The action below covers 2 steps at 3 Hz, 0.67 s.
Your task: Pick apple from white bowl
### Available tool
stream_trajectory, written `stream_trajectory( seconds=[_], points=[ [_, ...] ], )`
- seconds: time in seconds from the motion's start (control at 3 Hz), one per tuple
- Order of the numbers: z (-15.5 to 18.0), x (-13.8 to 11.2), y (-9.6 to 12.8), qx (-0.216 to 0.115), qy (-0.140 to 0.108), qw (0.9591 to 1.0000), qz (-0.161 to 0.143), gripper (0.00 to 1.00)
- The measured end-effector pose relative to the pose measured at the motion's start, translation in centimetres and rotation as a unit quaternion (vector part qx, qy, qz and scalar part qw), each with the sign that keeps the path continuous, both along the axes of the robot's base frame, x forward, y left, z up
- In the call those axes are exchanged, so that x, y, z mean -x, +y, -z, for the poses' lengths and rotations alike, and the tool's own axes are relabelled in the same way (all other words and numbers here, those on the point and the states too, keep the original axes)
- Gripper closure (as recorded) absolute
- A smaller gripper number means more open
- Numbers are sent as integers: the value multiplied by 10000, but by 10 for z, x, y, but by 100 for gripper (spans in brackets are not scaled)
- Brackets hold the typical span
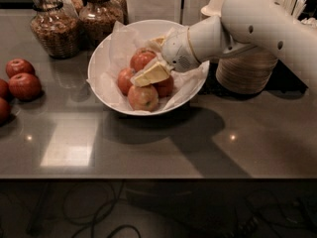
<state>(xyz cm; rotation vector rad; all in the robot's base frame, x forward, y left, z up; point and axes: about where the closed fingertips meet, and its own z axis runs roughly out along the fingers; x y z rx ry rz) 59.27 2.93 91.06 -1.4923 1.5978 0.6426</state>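
The white bowl [101,63], lined with crinkled white paper, stands mid-counter and holds several apples. The evenly red-orange apple [166,88] lies at the bowl's right side, partly covered by my gripper. A paler blotched apple [143,98] lies in front, and two redder apples [142,58] [124,78] lie behind and to the left. My gripper [151,75] reaches in from the right and sits low over the middle of the bowl, just above and left of the red-orange apple.
Four dark red apples [24,85] lie on the counter at the left edge. Two glass jars [49,26] stand behind the bowl at the back left. A stack of tan disposable bowls [245,73] stands to the right, under my arm [257,26].
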Motion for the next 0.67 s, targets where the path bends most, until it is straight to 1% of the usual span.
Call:
stream_trajectory(
  seconds=[0.67],
  points=[
    [0,0,0,0,0,10000,-1,91]
  ],
)
